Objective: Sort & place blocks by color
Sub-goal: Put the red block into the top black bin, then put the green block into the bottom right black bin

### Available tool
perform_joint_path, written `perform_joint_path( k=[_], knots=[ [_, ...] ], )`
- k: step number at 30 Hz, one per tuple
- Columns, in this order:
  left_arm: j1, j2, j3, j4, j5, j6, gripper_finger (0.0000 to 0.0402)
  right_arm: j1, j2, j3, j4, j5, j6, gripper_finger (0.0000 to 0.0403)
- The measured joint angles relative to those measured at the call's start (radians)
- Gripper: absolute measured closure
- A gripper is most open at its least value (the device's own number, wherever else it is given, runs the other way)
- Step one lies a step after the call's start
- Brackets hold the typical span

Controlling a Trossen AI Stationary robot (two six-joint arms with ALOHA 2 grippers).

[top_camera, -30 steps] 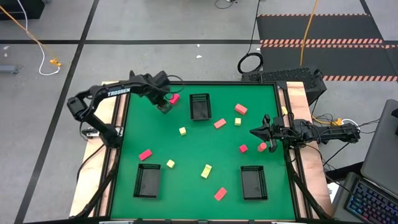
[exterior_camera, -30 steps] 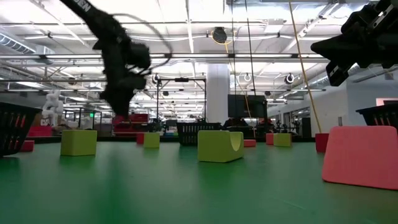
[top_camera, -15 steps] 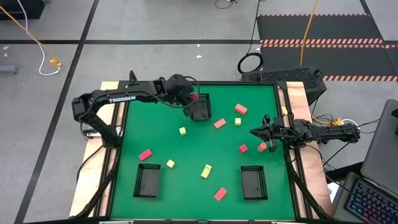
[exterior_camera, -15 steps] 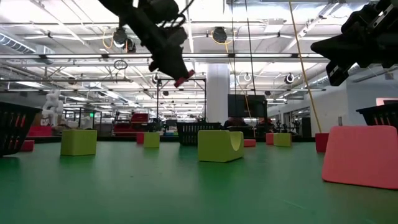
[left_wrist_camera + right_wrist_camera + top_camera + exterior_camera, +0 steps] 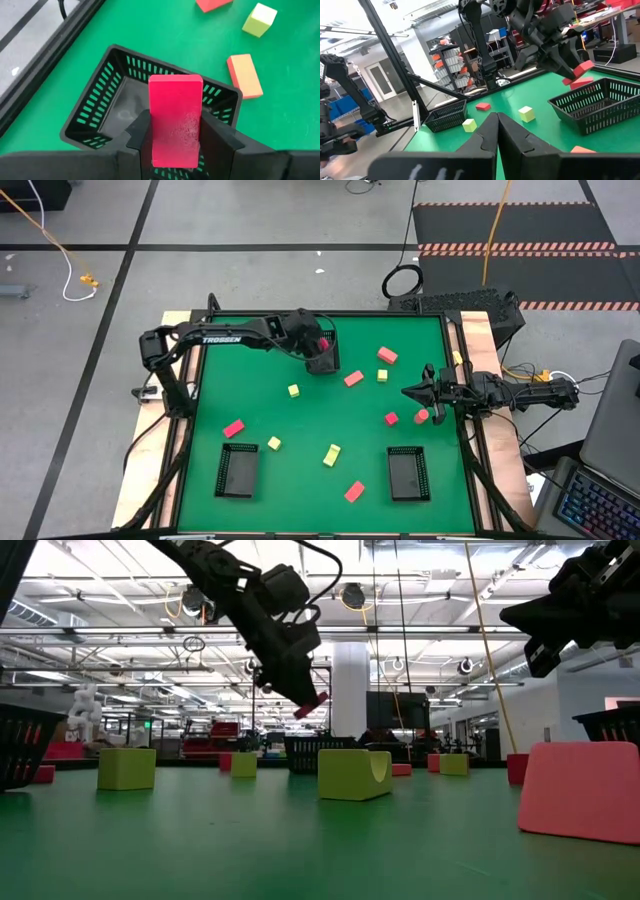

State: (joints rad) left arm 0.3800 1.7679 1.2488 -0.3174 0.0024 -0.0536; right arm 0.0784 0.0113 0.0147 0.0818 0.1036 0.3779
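The green bench [image 5: 310, 430] carries three black mesh trays and scattered blocks. The left arm [image 5: 215, 338], lettered "TROSSEN" in white on its link, reaches across the far side of the bench. Its left tool [image 5: 175, 145] hangs directly above the far tray [image 5: 100, 112], fingers [image 5: 142, 137] pinching a magenta-pink block [image 5: 175, 117] held tilted over the tray's open mouth; in the low view the block [image 5: 310, 703] is in the air, clear of the tray below.

The right arm waits at the bench's right edge, its right tool [image 5: 412, 393] pointing inward with fingers pressed together. Just beside it lie two red blocks [image 5: 391, 418], with a coral block [image 5: 387, 355] and a small yellow-green block [image 5: 382, 375] farther off.

Beyond the left tool's tray rest a coral-orange block [image 5: 245, 76] and a yellow-green cube [image 5: 259, 20]. Two more trays, the near-left tray [image 5: 237, 470] and the near-right tray [image 5: 408, 472], sit well apart from both tools, with a yellow-green block [image 5: 331, 454] between them.
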Motion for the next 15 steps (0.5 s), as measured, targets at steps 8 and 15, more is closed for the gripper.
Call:
perform_joint_path(
  k=[8,15],
  knots=[
    [-0.001,0.000,0.000,0.006,0.024,-0.008,0.0233,0.000,0.000,0.000,0.005,0.000,0.000,0.0403],
    [-0.016,-0.018,0.000,0.012,0.062,-0.030,0.0105,0.000,0.000,0.000,0.005,0.000,-0.001,0.0403]
  ],
)
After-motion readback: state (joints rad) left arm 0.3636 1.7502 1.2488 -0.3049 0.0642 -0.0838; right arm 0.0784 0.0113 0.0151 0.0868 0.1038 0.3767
